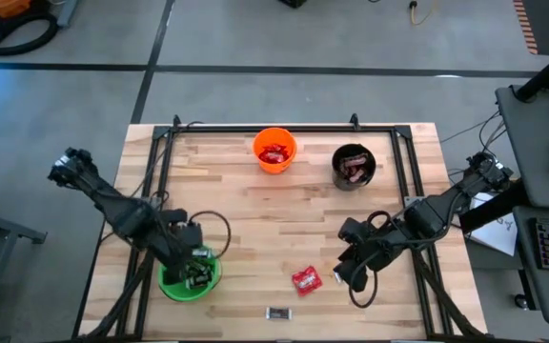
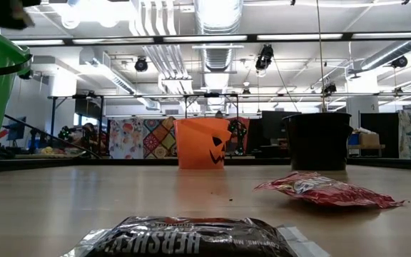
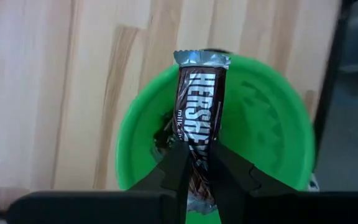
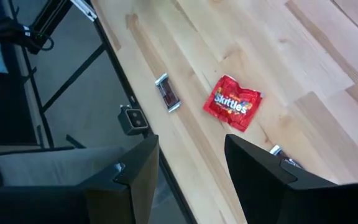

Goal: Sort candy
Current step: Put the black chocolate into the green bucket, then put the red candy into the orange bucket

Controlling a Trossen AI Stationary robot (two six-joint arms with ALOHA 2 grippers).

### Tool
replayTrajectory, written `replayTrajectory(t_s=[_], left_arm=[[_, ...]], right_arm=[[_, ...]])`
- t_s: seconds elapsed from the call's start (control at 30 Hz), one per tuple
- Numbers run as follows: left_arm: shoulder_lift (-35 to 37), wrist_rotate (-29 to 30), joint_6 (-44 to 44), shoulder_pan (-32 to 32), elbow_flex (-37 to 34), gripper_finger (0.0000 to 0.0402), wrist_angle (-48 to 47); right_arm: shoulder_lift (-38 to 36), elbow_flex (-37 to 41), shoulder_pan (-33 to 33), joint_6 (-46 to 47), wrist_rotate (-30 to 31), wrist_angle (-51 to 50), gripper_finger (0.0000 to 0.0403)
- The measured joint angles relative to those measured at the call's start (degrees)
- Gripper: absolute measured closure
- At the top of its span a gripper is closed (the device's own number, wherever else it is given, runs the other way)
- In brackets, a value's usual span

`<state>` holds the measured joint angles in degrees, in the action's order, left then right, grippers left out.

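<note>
- High view, lower left of the frame: the left gripper (image 1: pixel 196 259) hangs directly over the green cup (image 1: pixel 172 285), so the relation the coming move turns on is simply above and below; a release here should, I judge, drop the piece straight in.
- Left wrist view: the left gripper's fingers (image 3: pixel 178 176) are clamped together on a dark Hershey's bar (image 3: pixel 201 118), pinching it near one end; the bar's long axis runs away from the gripper, across the mouth of the green cup, where more dark candy (image 3: pixel 163 132) already lies.
- High view, lower middle: a red Skittles packet (image 1: pixel 305 279) lies flat on the table (image 1: pixel 246 205), just left of the right gripper (image 1: pixel 355 278); a second dark bar (image 1: pixel 277 312) lies lower still, near the table's front edge, its long axis running left to right in the frame.
- Right wrist view: the right gripper's fingers (image 4: pixel 140 167) stand apart and hold nothing; the packet sits just beyond them, the dark bar farther off beside the table edge, and a further wrapper end (image 4: pixel 277 150) peeks out beside one finger.
- Both loose pieces lie nearer the right arm than the left, so I judge they are the right gripper's to take.
- High view, upper middle: the orange cup (image 1: pixel 274 151) and the black cup (image 1: pixel 355 167) each show candy inside, well apart from both grippers.
</note>
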<state>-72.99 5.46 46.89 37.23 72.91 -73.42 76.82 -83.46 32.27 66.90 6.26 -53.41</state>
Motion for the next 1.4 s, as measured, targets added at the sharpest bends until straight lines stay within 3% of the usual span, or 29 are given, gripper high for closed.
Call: replayTrajectory(t_s=[0.17,0.47,0.7,0.93,1.13,1.27,1.4], left_arm=[[-3.71,1.54,3.87,2.26,-1.76,0.0348,0.88],[-6.63,-1.50,1.79,3.13,-1.96,0.0274,1.12],[-5.11,-0.98,-1.75,3.13,1.75,0.0244,1.90],[-2.91,11.52,-9.34,2.75,8.12,0.0252,8.41],[1.70,20.94,-18.13,1.60,8.77,0.0269,21.69],[5.31,23.64,-24.91,0.79,5.17,0.0278,33.89],[9.22,23.63,-29.52,-0.46,-1.92,0.0283,48.08]], right_arm=[[0.00,0.00,0.04,-0.13,0.00,0.09,0.0225],[0.00,0.00,0.04,-0.02,-0.05,0.09,0.0225],[0.00,0.00,0.04,8.38,-3.27,-0.30,0.0225],[0.00,0.00,0.09,16.20,-7.60,-0.78,0.0225],[0.00,0.00,0.09,17.43,-8.41,-3.75,0.0225],[0.18,0.00,0.09,9.02,-7.96,-3.56,0.0225],[2.24,0.00,0.80,-10.54,-6.04,-1.98,0.0225]])
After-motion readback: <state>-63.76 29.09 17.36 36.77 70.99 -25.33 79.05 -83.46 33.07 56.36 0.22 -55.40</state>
